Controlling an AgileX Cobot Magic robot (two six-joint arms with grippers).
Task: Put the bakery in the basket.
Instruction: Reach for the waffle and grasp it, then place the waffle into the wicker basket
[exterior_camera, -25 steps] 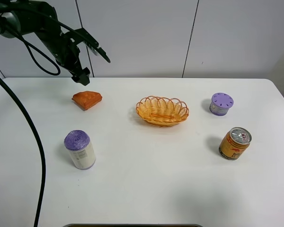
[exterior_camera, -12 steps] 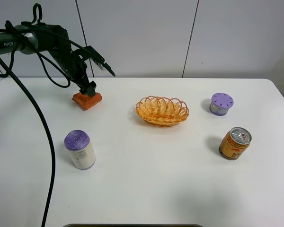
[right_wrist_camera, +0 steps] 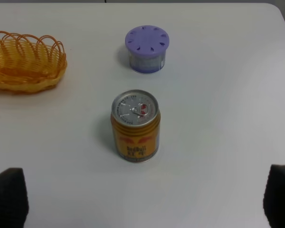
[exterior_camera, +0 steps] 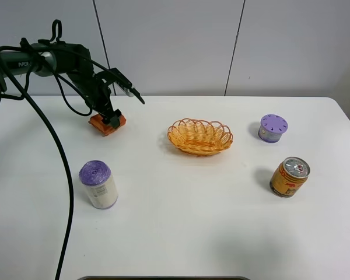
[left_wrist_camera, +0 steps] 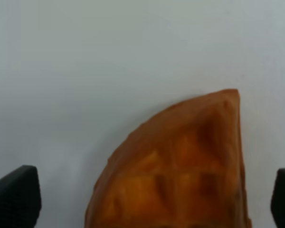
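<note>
The bakery (exterior_camera: 104, 126), an orange-brown waffle wedge, lies on the white table (exterior_camera: 181, 198) at the back left. My left gripper (exterior_camera: 109, 115) is down over it and open. In the left wrist view the wedge (left_wrist_camera: 180, 166) sits between the two black fingertips (left_wrist_camera: 14, 195), which stand wide apart on either side of it. The woven orange-yellow basket (exterior_camera: 199, 136) stands empty at the table's middle, to the right of the wedge. My right gripper (right_wrist_camera: 143, 199) is open and empty; it does not show in the exterior view.
A purple-topped white roll (exterior_camera: 97, 184) stands at the front left. A gold drink can (exterior_camera: 289, 176) and a purple-lidded container (exterior_camera: 273, 128) stand on the right; both show in the right wrist view, the can (right_wrist_camera: 134, 126) and the container (right_wrist_camera: 147, 47), with the basket's edge (right_wrist_camera: 26, 64).
My left arm has come down from above the table's back edge onto the bakery, its open fingers now on either side of it. Nothing else has moved.
</note>
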